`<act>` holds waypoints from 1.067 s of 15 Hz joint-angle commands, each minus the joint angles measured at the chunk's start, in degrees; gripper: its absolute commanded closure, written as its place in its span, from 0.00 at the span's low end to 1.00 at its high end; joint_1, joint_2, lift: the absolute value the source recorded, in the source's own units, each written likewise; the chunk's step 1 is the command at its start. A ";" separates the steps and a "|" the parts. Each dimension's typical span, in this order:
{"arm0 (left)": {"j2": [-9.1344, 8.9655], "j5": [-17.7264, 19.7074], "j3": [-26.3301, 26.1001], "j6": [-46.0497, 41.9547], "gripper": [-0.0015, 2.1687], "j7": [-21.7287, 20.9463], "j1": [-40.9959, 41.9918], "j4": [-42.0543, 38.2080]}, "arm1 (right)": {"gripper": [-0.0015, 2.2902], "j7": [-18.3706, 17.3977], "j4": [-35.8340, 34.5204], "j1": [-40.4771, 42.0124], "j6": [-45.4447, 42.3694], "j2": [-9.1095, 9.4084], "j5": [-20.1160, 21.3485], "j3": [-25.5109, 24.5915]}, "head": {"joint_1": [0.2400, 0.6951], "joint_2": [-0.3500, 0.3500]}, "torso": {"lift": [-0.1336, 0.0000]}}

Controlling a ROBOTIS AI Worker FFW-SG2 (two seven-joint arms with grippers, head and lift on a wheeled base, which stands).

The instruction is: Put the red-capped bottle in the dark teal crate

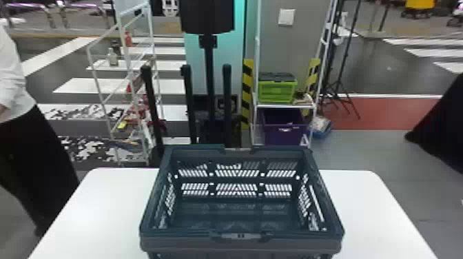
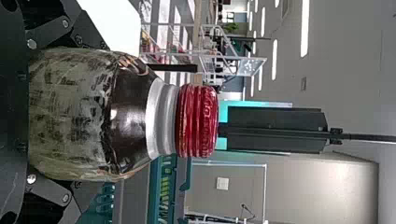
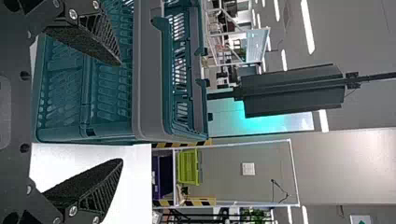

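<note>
At the left wrist | left gripper (image 2: pixel 100 114) had closed around red-capped bottle (image 2: pixel 119 116), long axis upright, cap up | right gripper (image 3: pixel 120 112), farther from it, gaped empty | dark teal crate (image 1: pixel 193 244) sat rightward of bottle, on white table (image 1: pixel 372 213); lift over rim likely needed
</note>
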 commanded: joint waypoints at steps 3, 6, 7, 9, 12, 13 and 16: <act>0.00 -0.05 -0.17 0.35 0.99 0.00 -0.18 -0.32 | 0.07 0.00 0.01 0.02 0.00 -0.09 0.00 -0.51 | 0.57 0.50 | 1.00; 0.44 -0.23 0.70 8.96 0.99 0.00 -1.06 -5.86 | 0.07 0.00 -0.08 0.11 0.00 -0.09 0.00 -0.51 | 0.57 0.50 | 1.00; 0.70 -0.23 1.85 13.89 0.99 -0.35 -1.85 -8.94 | 0.07 0.00 -0.08 0.20 0.00 -0.09 0.00 -0.51 | 0.57 0.50 | 1.00; 1.85 -0.23 3.78 30.76 0.99 -2.02 -5.28 -16.49 | 0.07 0.00 0.01 0.29 0.00 -0.09 0.00 -0.68 | 0.57 0.50 | 1.00; 4.04 -3.31 4.04 55.19 0.99 -2.11 -13.19 -25.63 | 0.07 0.00 0.10 0.37 -0.18 0.09 -0.09 -0.86 | 0.57 0.50 | 1.00; 5.10 -4.01 4.13 62.93 0.99 -2.37 -16.36 -28.18 | 0.07 0.00 0.01 0.46 -0.18 0.09 -0.09 -0.86 | 0.57 0.50 | 1.00; 6.33 -7.44 5.63 88.59 0.99 -10.46 -28.48 -32.49 | 0.07 0.00 -0.17 0.46 -0.18 0.09 -0.09 -0.95 | 0.57 0.50 | 1.00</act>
